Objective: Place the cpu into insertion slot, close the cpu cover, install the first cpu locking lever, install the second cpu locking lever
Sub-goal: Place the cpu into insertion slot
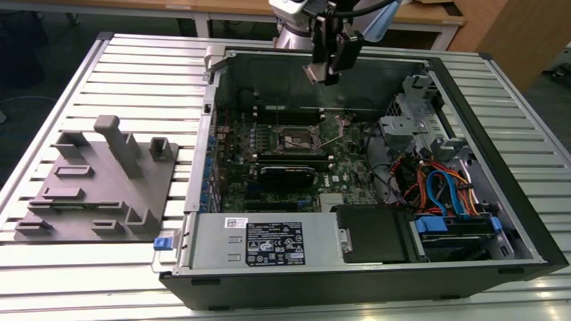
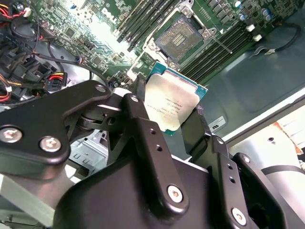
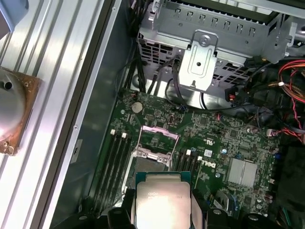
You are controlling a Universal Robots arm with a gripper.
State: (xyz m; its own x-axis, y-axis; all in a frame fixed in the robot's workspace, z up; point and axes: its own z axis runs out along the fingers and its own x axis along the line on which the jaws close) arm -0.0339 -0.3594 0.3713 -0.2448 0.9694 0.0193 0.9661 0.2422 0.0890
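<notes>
We see the gripper point(image 2: 167, 114) clamped on the chip point(image 3: 162, 202). It hangs over the open computer case point(image 1: 357, 286), the socket point(image 1: 297, 140) uncovered.

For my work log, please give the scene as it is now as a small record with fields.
gripper: shut on the cpu, above the open computer case
cpu: held off the board, metal top toward both wrist views
insertion slot: empty, contacts showing
cpu cover: seems swung open
progress: cpu not yet placed
</notes>
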